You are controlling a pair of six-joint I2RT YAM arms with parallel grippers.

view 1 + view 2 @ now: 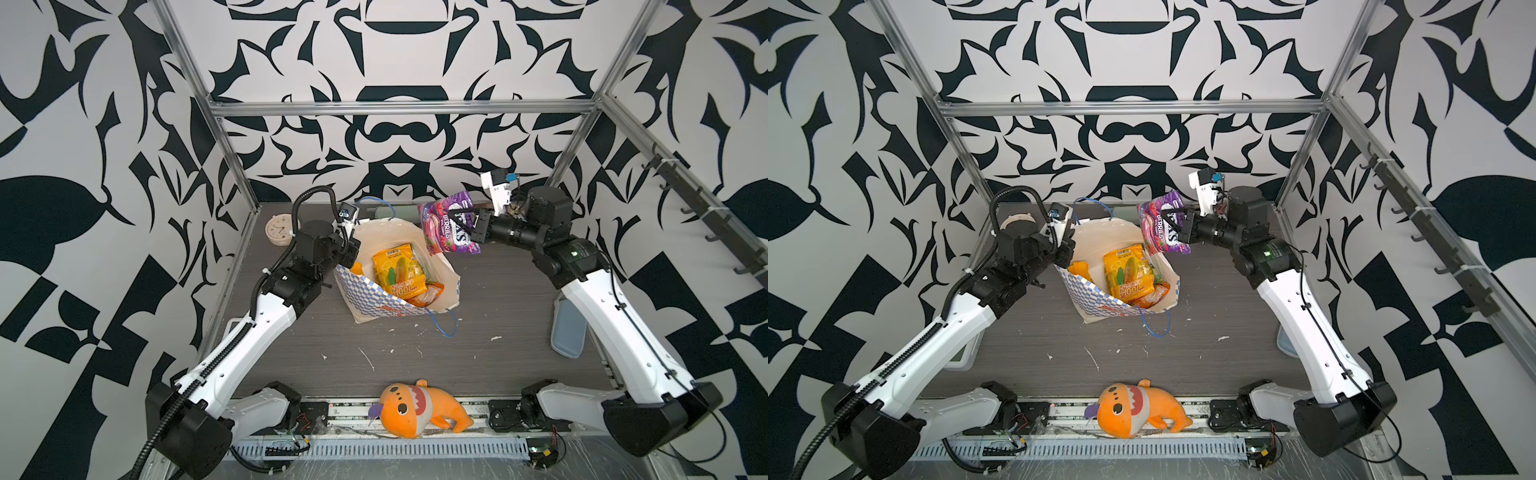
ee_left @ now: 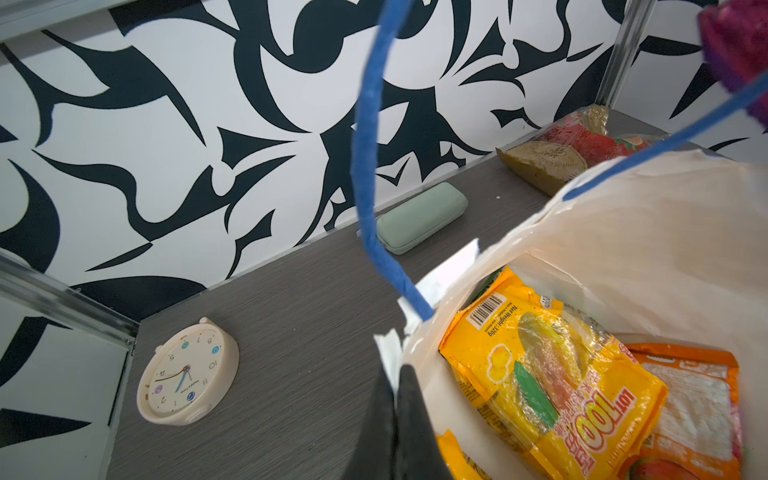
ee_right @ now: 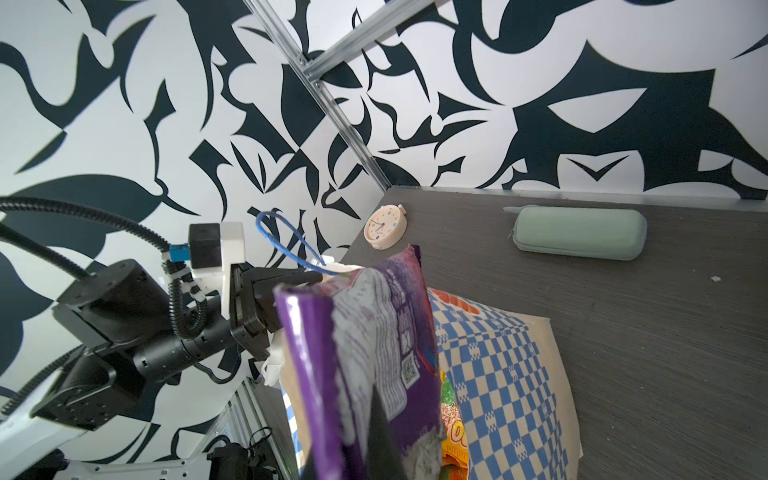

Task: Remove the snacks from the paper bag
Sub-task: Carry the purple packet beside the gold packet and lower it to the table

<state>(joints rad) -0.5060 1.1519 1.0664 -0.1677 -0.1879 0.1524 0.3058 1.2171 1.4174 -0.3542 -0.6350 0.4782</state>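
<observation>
The checkered paper bag [image 1: 365,293] [image 1: 1088,297] [image 3: 498,374] stands open at mid-table, its blue cord handle [image 2: 368,166] arching up. My left gripper [image 1: 351,249] [image 1: 1069,249] [image 2: 395,374] is shut on the bag's left rim. Above the bag's right side my right gripper [image 1: 467,222] [image 1: 1177,226] [image 3: 376,399] is shut on a purple snack packet [image 1: 446,226] [image 1: 1160,226] [image 3: 374,332], which hangs clear of the bag. Inside lie a yellow packet [image 1: 397,270] [image 2: 548,374] and an orange one [image 1: 428,293] [image 2: 690,407]. A clear packet with red and yellow contents [image 2: 569,153] lies on the table behind the bag.
A cream clock [image 1: 279,230] [image 2: 189,374] sits at the back left and a mint-green case [image 2: 422,216] [image 3: 579,232] along the back wall. An orange plush toy [image 1: 415,409] lies at the front edge. A blue-grey box [image 1: 567,328] rests under the right arm.
</observation>
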